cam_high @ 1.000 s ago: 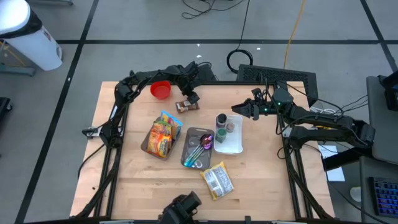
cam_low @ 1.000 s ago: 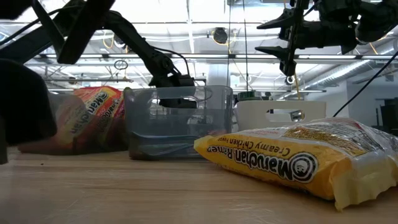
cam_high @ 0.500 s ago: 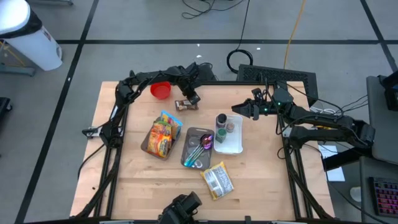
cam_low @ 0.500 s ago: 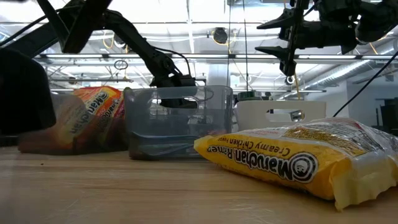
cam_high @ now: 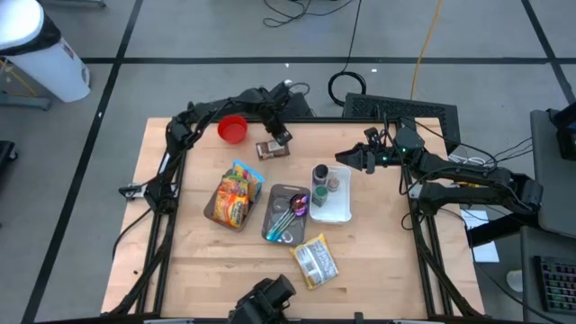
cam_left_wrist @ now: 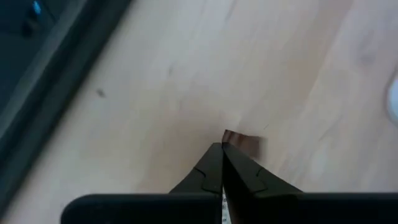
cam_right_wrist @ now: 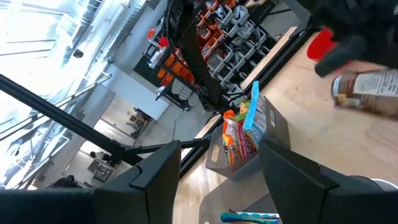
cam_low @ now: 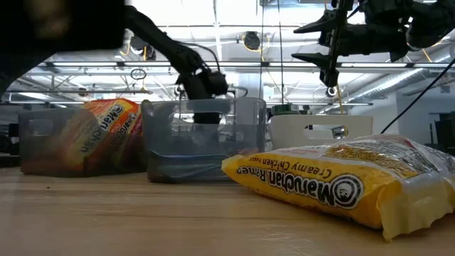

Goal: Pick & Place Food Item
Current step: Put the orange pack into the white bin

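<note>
Since a second ago the left gripper (cam_high: 280, 133) has pulled its fingers together and lifted away toward the table's far edge, and the brown snack bar (cam_high: 273, 149) is held in its fingers, lifted off the wood. Its arm reaches from the left edge in a bent arc along the far side, passing above the red cup (cam_high: 232, 130) near the far-left corner. In the left wrist view the two dark fingers (cam_left_wrist: 239, 171) are pressed tip to tip with the snack bar pinched between them, a corner of the bar showing just past the tips.

On the other side, the right gripper (cam_high: 346, 158) hangs raised above the far-right part of the table, fingers about half open and holding nothing, aimed toward the white tray (cam_high: 340, 209). Toward the middle sit a clear bin with an orange noodle packet (cam_high: 231, 196) and a second clear bin (cam_high: 275, 222) with utensils. A yellow noodle packet (cam_high: 315, 260) lies near the near edge.
</note>
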